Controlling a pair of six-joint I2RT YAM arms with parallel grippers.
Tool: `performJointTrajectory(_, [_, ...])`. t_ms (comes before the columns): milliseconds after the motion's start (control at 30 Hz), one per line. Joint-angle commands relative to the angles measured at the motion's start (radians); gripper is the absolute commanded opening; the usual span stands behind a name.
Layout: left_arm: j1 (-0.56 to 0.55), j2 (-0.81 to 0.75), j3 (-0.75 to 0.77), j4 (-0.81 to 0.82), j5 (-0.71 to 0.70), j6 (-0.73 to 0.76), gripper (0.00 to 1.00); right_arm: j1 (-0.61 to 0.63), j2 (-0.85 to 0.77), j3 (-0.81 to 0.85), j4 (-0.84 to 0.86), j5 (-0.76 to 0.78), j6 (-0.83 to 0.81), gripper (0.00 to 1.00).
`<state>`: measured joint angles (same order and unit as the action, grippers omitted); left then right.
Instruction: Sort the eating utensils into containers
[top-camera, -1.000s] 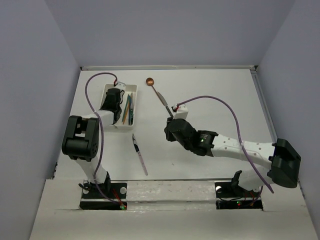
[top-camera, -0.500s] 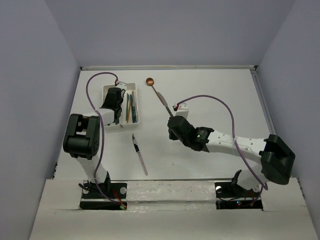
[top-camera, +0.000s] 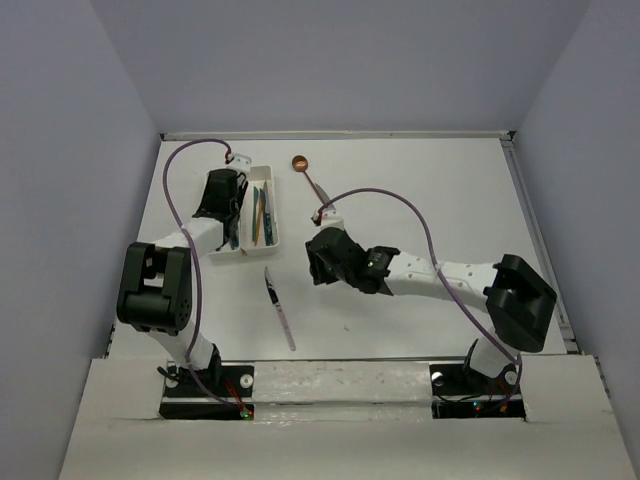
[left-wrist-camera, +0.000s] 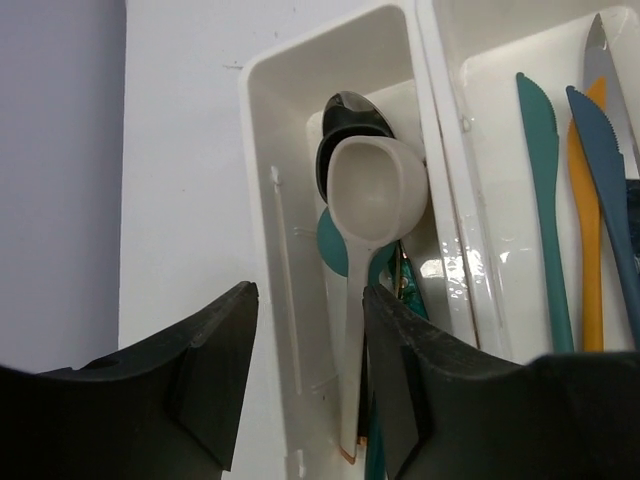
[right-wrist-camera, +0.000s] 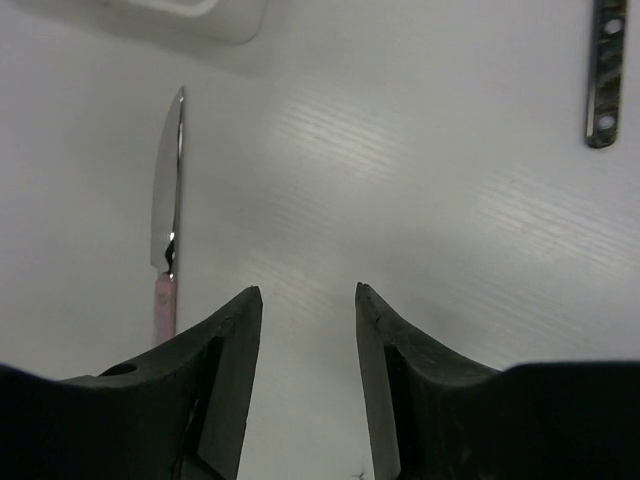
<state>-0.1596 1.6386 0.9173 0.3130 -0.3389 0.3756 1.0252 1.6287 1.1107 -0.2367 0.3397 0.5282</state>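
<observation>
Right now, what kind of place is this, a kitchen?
Probably a robot test booth, not a kitchen: a white table closed in by plain grey walls, a left arm and right arm bolted at its near edge, and spoons and knives sorted into white trays.

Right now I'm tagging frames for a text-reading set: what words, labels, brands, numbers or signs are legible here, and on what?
None: no view shows readable text.
The narrow white plastic tray of spoons, the matching white tray of knives, the pink-handled silver knife, the black left gripper and black right gripper are all unmarked.
The dark metal handle end bears only mottled spots, no letters.
</observation>
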Motion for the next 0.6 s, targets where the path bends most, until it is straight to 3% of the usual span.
performJointTrajectory(0, [0.045, -0.077, 0.052, -0.015, 0.017, 0.013, 0.6, 0.117, 0.043, 0.078, -0.041, -0.022, 0.009, 0.5])
performJointTrajectory(267, [0.133, -0.111, -0.037, -0.028, 0.095, 0.048, 0.62, 0.254, 0.29, 0.342, -0.222, -0.021, 0.082, 0.53])
performJointTrajectory(567, [0.21, -0.195, -0.17, -0.06, 0.29, 0.037, 0.61, 0.254, 0.361, 0.374, -0.253, -0.041, 0.139, 0.52])
